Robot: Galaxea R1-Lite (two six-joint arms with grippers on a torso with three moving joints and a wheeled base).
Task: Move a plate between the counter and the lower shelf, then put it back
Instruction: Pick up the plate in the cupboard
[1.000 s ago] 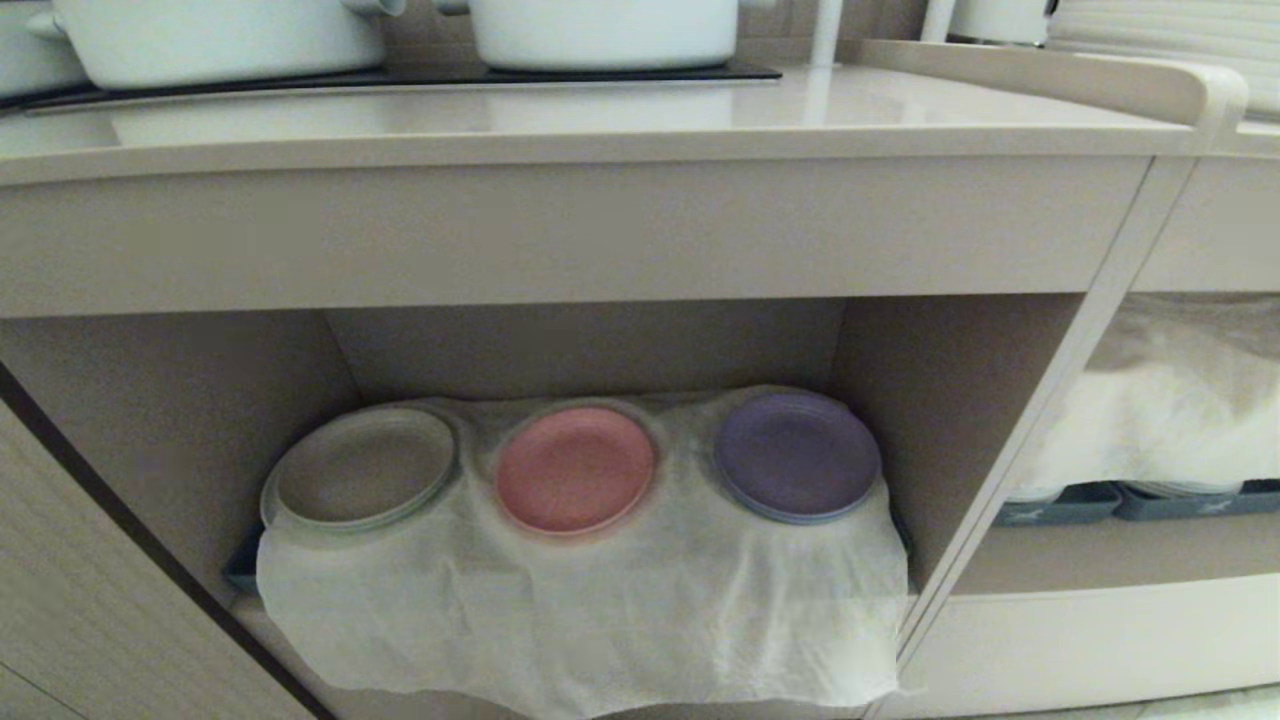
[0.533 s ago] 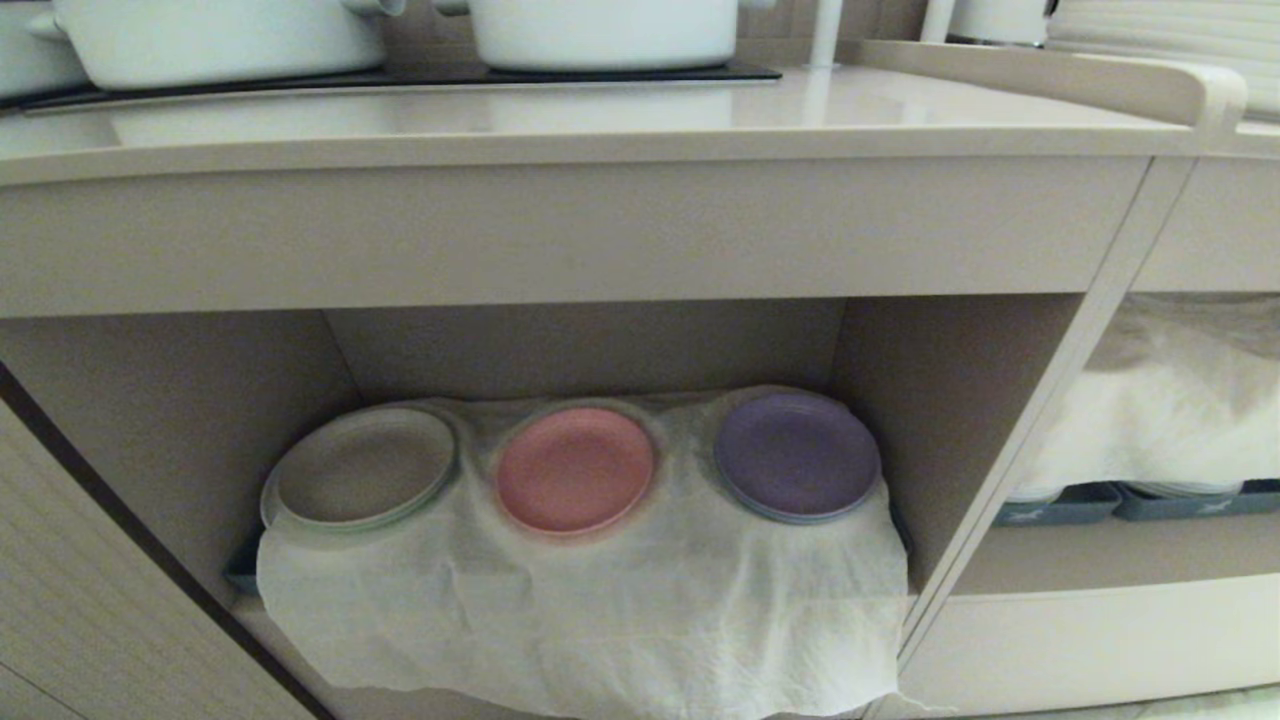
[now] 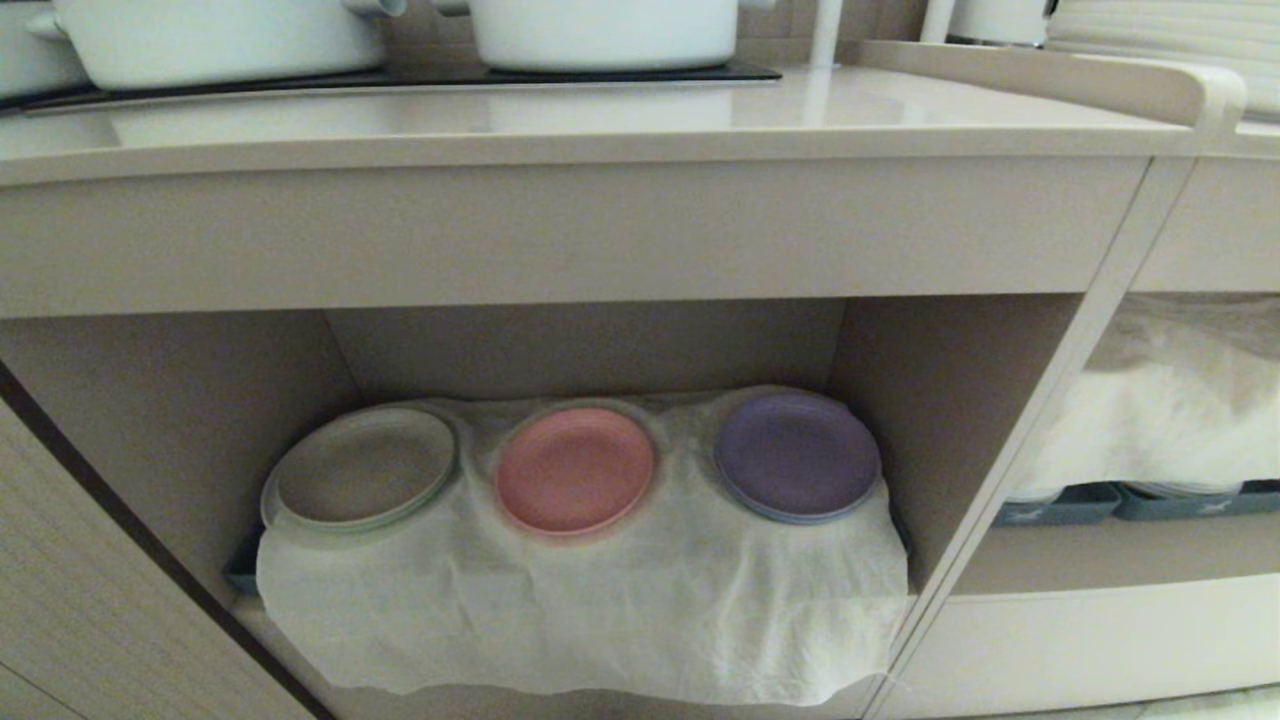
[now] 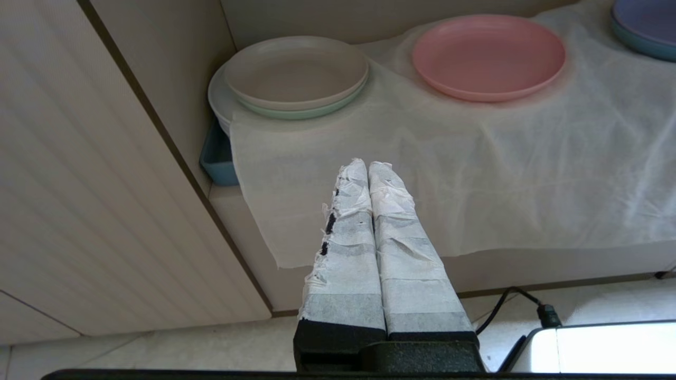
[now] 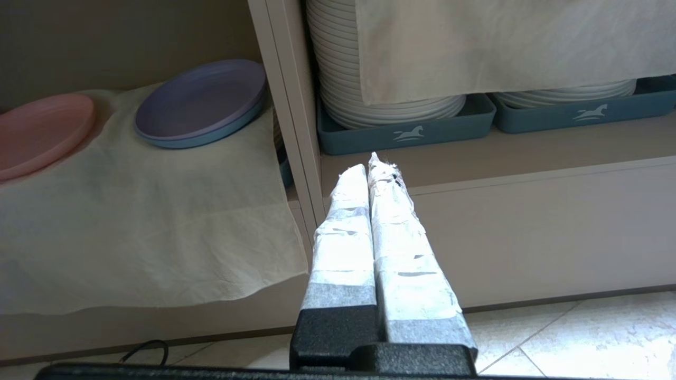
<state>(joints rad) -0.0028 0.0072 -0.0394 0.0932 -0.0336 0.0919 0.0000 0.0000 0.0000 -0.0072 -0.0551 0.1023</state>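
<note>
Hanging low in front of the white cloth [image 4: 438, 174], the left gripper [image 4: 368, 168] has its taped fingers pressed flat together, clenched on nothing. The right gripper [image 5: 372, 169] sits just as low, off that cloth's purple-plate end, by the upright post [image 5: 288, 105] that closes the recess, and its fingers are squeezed together too, empty. Neither one touches the cloth, whose front edge drapes loosely over the lip of the lower shelf [image 3: 930, 400]. Further in, on the cloth, there's the plate [image 3: 575, 470], pink, lying flat in the middle of the row. Beside it on one side sits the beige plate [image 3: 365, 467] with its pale green rim, on the other the purple plate [image 3: 797, 454], each a little apart from it. Past the post, beyond the cloth's far side, white plates [image 5: 369, 95] stack in grey-blue trays [image 5: 406, 132]. Above the cloth runs the counter [image 3: 600, 120], with white pots [image 3: 600, 30] at the back on a black hob panel [image 3: 400, 78].
</note>
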